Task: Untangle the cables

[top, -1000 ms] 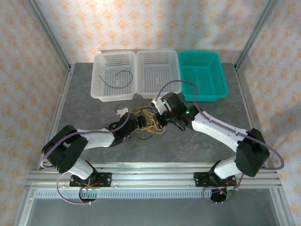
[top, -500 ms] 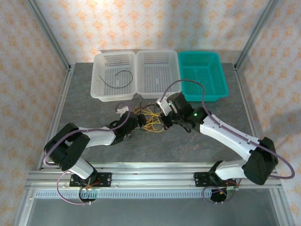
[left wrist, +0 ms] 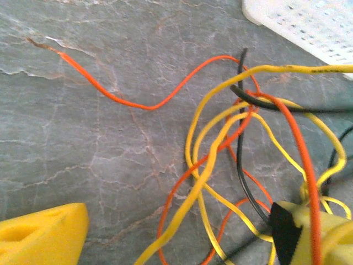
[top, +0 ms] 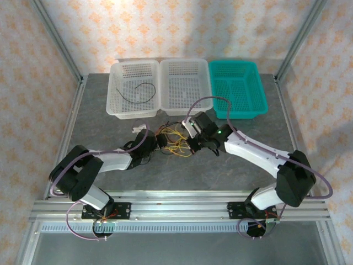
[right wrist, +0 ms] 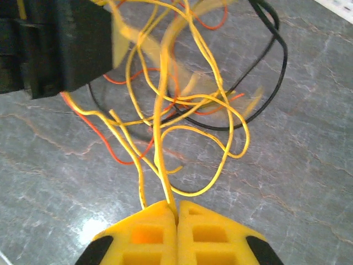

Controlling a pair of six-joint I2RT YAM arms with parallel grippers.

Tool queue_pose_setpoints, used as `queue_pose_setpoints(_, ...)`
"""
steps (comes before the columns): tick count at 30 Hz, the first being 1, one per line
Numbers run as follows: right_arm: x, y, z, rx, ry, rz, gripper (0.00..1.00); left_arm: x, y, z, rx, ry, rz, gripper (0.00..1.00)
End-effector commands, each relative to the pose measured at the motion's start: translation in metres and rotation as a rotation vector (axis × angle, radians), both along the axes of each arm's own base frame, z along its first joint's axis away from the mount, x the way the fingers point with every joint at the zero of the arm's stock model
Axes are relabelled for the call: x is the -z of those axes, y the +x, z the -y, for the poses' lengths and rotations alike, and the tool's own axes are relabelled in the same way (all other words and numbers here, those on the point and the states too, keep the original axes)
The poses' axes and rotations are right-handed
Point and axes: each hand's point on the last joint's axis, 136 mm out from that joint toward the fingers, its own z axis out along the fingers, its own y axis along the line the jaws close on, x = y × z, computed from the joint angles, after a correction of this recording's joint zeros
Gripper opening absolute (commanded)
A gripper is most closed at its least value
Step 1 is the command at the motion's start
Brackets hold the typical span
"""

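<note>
right hand (right wrist: pixel 177 215) pinching cables (top: pixel 175 140), left hand (top: pixel 157 144) spread

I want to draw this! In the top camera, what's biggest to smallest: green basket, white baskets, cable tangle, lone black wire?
1. Green basket, left white basket, middle white basket: look alike, no ranking.
2. Cable tangle.
3. Lone black wire.

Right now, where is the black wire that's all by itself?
In the top view, the lone black wire lies inside the leftmost white basket, at the far left, well apart from the tangle in the middle.
</note>
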Motion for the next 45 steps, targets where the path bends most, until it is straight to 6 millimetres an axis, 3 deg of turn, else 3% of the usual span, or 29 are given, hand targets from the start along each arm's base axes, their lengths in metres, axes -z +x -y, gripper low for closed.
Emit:
queue_pose_setpoints(1, 0.006, 0.008, 0.017, 0.111, -0.064, 0.001, 0.0, -0.021, 0.002, 0.015, 0.133, -0.055, 0.093, 0.94)
queue_pose_setpoints(5, 0.005, 0.017, 0.003, 0.131, -0.007, -0.003, 0.0, -0.051, -0.006, 0.043, 0.31, -0.146, 0.19, 0.99)
queue_pose_setpoints(11, 0.007, 0.022, -0.001, 0.13, -0.005, 0.003, 0.0, -0.073, -0.012, 0.032, 0.318, -0.104, 0.272, 0.99)
queue_pose_setpoints(15, 0.003, 0.017, -0.003, 0.101, 0.008, -0.003, 0.0, -0.066, 0.0, -0.005, 0.146, 0.009, 0.222, 0.99)
queue_pose_setpoints(18, -0.006, 0.01, -0.001, 0.087, 0.043, 0.011, 0.0, -0.061, 0.01, -0.02, 0.069, 0.087, 0.188, 0.99)
queue_pose_setpoints(27, -0.041, 0.002, 0.011, 0.115, 0.126, 0.091, 0.0, -0.039, 0.032, -0.014, 0.067, 0.166, 0.098, 0.99)
queue_pose_setpoints(33, -0.065, 0.004, 0.021, 0.149, 0.147, 0.163, 0.0, -0.028, 0.031, -0.019, 0.034, 0.181, 0.07, 0.99)
queue_pose_setpoints(38, -0.071, 0.004, 0.026, 0.184, 0.171, 0.187, 0.0, -0.019, 0.025, -0.017, 0.055, 0.177, 0.046, 0.99)
queue_pose_setpoints(41, -0.087, 0.009, 0.032, 0.246, 0.225, 0.238, 0.0, -0.035, 0.022, -0.015, 0.04, 0.126, 0.075, 0.99)
queue_pose_setpoints(45, -0.104, 0.021, 0.03, 0.322, 0.314, 0.281, 0.0, -0.081, 0.02, -0.012, 0.051, 0.058, 0.185, 0.99)
